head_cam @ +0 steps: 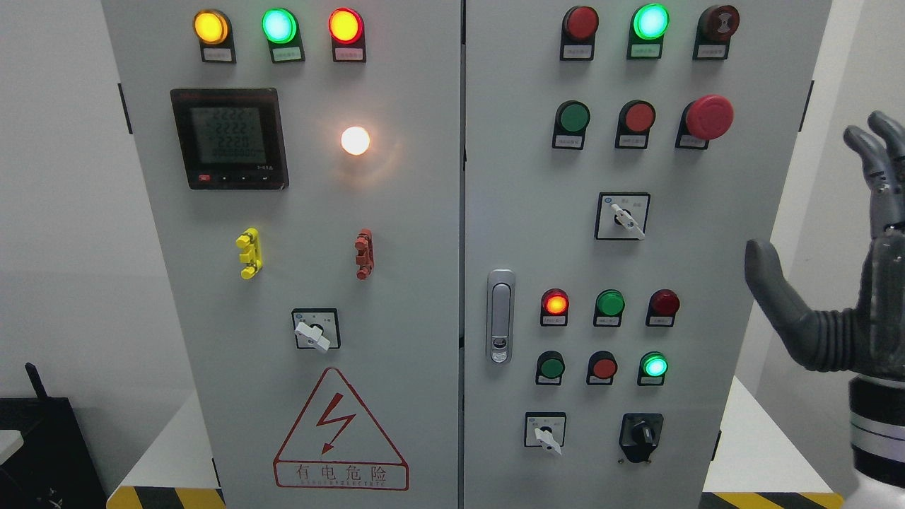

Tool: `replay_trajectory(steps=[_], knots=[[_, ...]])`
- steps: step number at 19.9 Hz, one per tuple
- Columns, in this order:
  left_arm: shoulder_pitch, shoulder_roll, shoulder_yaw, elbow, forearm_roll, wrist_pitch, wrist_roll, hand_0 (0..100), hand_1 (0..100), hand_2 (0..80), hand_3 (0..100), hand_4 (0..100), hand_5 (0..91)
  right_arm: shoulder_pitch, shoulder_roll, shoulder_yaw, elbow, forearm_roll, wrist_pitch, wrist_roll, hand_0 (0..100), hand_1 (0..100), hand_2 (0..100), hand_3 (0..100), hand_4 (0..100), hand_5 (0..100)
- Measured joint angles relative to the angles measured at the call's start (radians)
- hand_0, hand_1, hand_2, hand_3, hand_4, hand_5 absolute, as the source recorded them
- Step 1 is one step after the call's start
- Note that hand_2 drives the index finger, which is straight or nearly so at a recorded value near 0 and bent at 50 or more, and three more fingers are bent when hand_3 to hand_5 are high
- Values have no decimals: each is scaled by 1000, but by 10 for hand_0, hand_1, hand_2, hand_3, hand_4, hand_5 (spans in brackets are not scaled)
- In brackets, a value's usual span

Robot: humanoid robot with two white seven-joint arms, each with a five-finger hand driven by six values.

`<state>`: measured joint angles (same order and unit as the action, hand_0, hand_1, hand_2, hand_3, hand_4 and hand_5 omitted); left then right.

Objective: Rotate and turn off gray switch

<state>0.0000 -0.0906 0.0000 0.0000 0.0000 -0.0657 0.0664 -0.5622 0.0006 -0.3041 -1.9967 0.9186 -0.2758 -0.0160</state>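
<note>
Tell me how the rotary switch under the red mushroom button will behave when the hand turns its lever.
The rotary switch sits fixed in the cabinet door, so it probably pivots rather than shifts. Its narrow, smooth-looking white lever may slip under fingers. The right hand is open, away from it.

Bright, even, sharp — white lamp (355, 141) glaring

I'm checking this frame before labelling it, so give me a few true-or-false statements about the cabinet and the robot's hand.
1. The right hand is touching a rotary switch. False: it hangs open beside the cabinet's right edge, touching nothing.
2. The round lamp beside the digital meter is lit. True.
3. The yellow handle sits right of the red handle. False: it sits to the left.
4. The warning triangle is below the left door's gray switch. True.
5. The red mushroom button is on the left door. False: right door.
</note>
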Motion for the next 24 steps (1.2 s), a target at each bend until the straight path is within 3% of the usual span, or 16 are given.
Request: replay_trajectory(steps=[11,13,14,17,19,23,24], knots=[[0,0,0,0,0,0,0,120,389,0,0,0,0,-2,0,1,1,0,0,0,253,217,0,0,0,0],[0,0,0,0,0,0,0,120,389,0,0,0,0,-2,0,1,1,0,0,0,252,237,0,29,97,0],[0,0,0,0,0,0,0,120,389,0,0,0,0,-3,1,1,1,0,-1,0,254,251,0,113,214,25],[0,0,0,0,0,0,0,120,389,0,0,0,0,-6,14,4,1,-1,-4,1,275,317,0,303,316,254],[0,0,0,0,0,0,0,120,389,0,0,0,0,-8,24,6,1,-1,-5,2,283,364,22,328,367,328],[0,0,0,0,0,0,0,120,389,0,0,0,0,-9,44,9,2,-1,-6,3,298,406,86,527,573,676],[0,0,0,0,0,0,0,120,389,0,0,0,0,-9,51,9,2,-1,-6,3,297,409,98,551,607,725]])
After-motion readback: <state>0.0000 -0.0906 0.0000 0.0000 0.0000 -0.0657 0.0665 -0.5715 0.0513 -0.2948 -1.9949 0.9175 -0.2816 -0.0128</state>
